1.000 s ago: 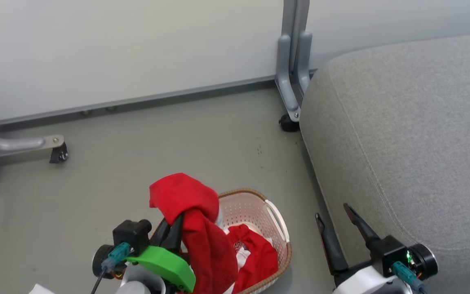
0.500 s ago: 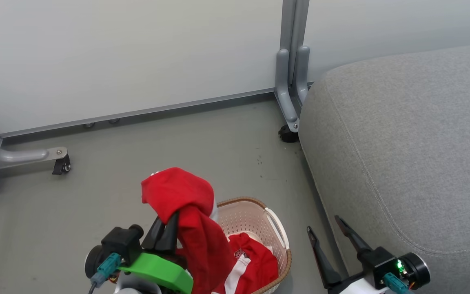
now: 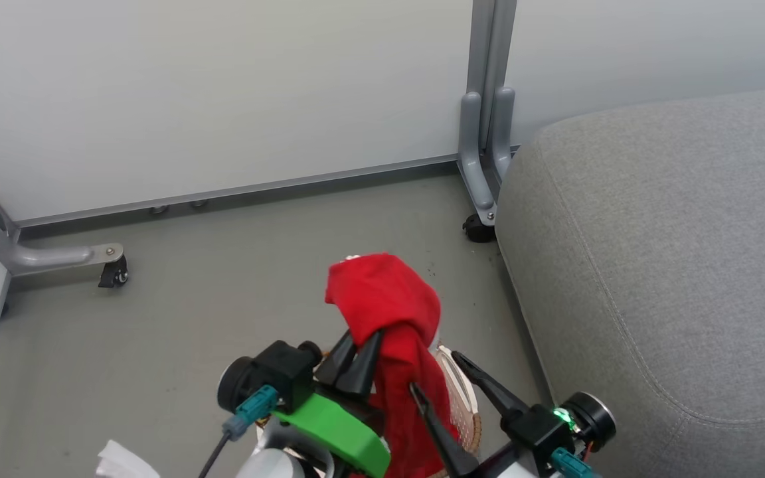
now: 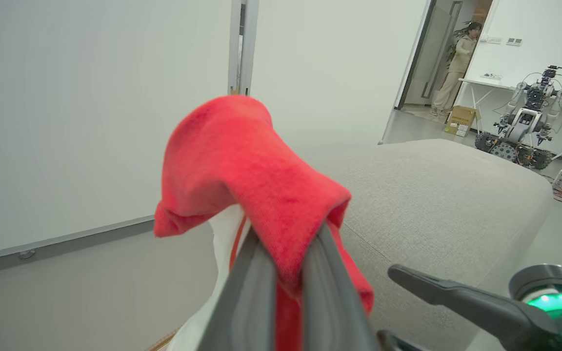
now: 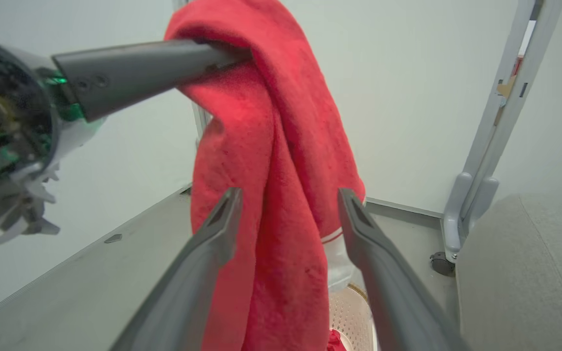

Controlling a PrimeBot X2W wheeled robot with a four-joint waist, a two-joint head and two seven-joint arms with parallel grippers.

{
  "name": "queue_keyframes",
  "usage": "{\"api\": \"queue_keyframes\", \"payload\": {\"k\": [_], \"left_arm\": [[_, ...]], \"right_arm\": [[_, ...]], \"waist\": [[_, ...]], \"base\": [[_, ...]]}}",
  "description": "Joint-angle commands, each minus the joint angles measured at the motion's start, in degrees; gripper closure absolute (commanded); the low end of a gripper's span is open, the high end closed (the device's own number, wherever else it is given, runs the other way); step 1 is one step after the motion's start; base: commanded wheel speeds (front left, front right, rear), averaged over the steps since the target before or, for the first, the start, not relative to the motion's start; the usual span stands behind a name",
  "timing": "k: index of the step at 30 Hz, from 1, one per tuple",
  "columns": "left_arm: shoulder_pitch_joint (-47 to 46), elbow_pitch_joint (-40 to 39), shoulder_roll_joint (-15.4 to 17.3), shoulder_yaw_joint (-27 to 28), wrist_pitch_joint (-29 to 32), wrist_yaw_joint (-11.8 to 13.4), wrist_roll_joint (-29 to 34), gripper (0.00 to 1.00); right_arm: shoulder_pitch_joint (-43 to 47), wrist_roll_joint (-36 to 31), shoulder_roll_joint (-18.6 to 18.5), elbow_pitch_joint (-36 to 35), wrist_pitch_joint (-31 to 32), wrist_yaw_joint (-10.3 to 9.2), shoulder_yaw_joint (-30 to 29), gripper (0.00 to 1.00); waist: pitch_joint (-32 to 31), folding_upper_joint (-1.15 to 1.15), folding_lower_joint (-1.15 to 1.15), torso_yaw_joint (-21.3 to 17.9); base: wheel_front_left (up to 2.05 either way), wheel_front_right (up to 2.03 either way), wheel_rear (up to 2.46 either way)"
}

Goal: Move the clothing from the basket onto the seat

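Observation:
A red garment of the clothing (image 3: 382, 299) hangs from my left gripper (image 3: 359, 345), which is shut on its upper fold, lifted above the basket (image 3: 467, 405). In the left wrist view the cloth (image 4: 242, 156) drapes over my fingers (image 4: 249, 292). My right gripper (image 3: 435, 372) is open, its fingers straddling the hanging cloth (image 5: 271, 146) just below the left gripper's fingers (image 5: 139, 73). The basket's cream rim (image 5: 351, 312) peeks out underneath, with a scrap of red cloth (image 5: 332, 337) in it. The grey seat (image 3: 655, 232) lies to the right.
White partition walls stand behind, with a grey post and castor (image 3: 480, 229) beside the seat and another castor foot (image 3: 113, 272) at the left. Grey floor lies between. A person (image 4: 459, 63) and another robot (image 4: 525, 122) are far off beyond the seat.
My left gripper has carried the red garment to the right, toward the seat. My right gripper has swung left, up to the hanging cloth. The camera has shifted a little.

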Motion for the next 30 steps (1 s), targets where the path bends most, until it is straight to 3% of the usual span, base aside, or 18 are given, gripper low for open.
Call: {"api": "queue_keyframes", "payload": {"k": [1, 13, 14, 15, 16, 17, 30], "left_arm": [[-0.99, -0.97, -0.4, -0.93, 0.62, -0.48, 0.19, 1.0], [-1.86, -9.36, -1.66, -6.0, 3.87, -0.35, -0.21, 1.0], [-1.88, -9.93, -1.6, -6.13, 4.19, -0.15, -0.2, 1.0], [-1.9, -10.26, -1.41, -6.1, 4.41, -0.02, -0.19, 1.0], [-1.92, -10.41, -1.07, -5.95, 4.54, 0.22, -0.06, 1.0], [-1.91, -10.41, -0.72, -5.65, 4.6, 0.29, 0.05, 1.0], [-1.87, -5.65, 1.56, -3.54, 3.31, 1.55, -0.13, 1.0]], "right_arm": [[-1.25, 0.31, -0.24, 0.21, -0.18, -0.01, 0.93, 0.0], [-2.5, 0.45, -0.01, 8.41, -0.17, -0.01, 1.79, 0.0], [-2.61, 0.87, 0.02, 8.88, -0.17, -0.01, 2.21, 0.51], [-2.74, 1.26, 0.0, 9.22, -0.17, -0.01, 2.32, 0.71], [-2.83, 1.56, -0.05, 9.47, -0.17, -0.01, 2.33, 0.71], [-2.93, 1.89, -0.04, 9.68, -0.17, -0.01, 2.39, 1.0], [-2.08, 3.81, -0.43, 10.65, -0.18, -0.01, 3.33, 1.0]], "waist": [[-0.17, 0.0, 0.0, 0.19], [-0.11, 0.0, 0.0, 1.1], [-0.04, 0.0, 0.0, 1.13], [0.01, 0.0, 0.0, 1.13], [0.07, 0.0, 0.0, 1.08], [0.14, 0.0, 0.0, 0.99], [-0.1, 0.0, 0.0, 0.22]], "base": [[0.0, 0.0, 0.0], [0.0, 0.0, 0.0], [0.0, 0.0, 0.0], [0.0, 0.0, 0.0], [0.0, 0.0, 0.0], [0.0, 0.0, 0.0], [0.0, 0.0, 0.0]]}}
